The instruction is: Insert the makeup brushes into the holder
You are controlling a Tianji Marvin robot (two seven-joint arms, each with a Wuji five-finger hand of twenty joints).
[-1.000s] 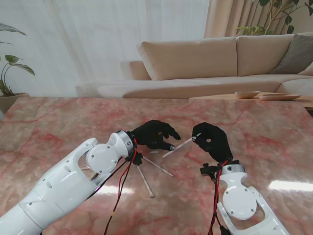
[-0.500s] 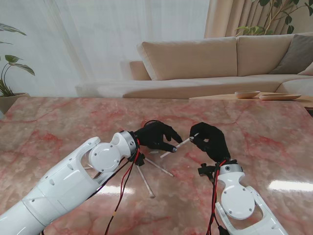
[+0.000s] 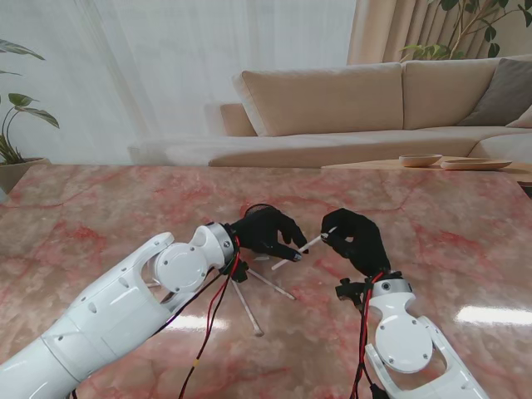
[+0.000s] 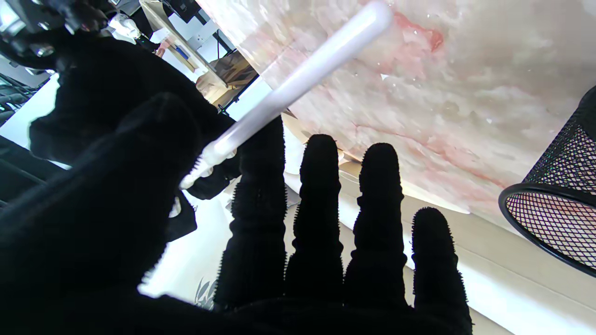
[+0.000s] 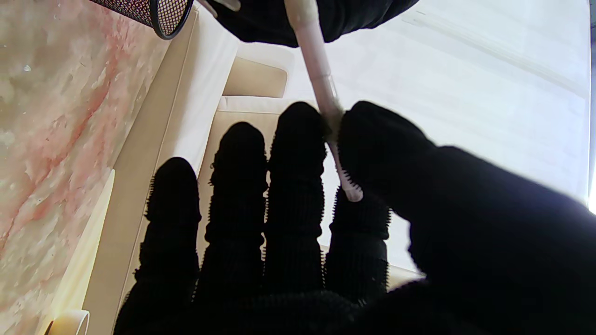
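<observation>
So both hands are up over the middle of the pink marble table (image 3: pixel 100 208), sharing one white brush (image 3: pixel 304 246). Right hand (image 3: pixel 357 239) has it pinched between thumb and the first two fingers (image 5: pixel 298 139) at one end, other fingers curled loosely alongside. Left hand (image 3: pixel 266 230) sits at about 9 o'clock from the right one, and the brush's other end reaches its thumb and index finger. In the left wrist view the handle (image 4: pixel 298 83) runs across between thumb and index finger (image 4: pixel 258 195), but I honestly can't tell if that hand is actually clamping it or just touching; the rest of its fingers are straight and side by side.

The holder (image 4: pixel 558 204) is a black mesh cup, mostly hidden behind the left hand in the stand view, rim peeking out at 12 o'clock of it. Two more brushes (image 3: pixel 249 309) lie on the table at roughly 6 o'clock from the left hand, crossing near each other
</observation>
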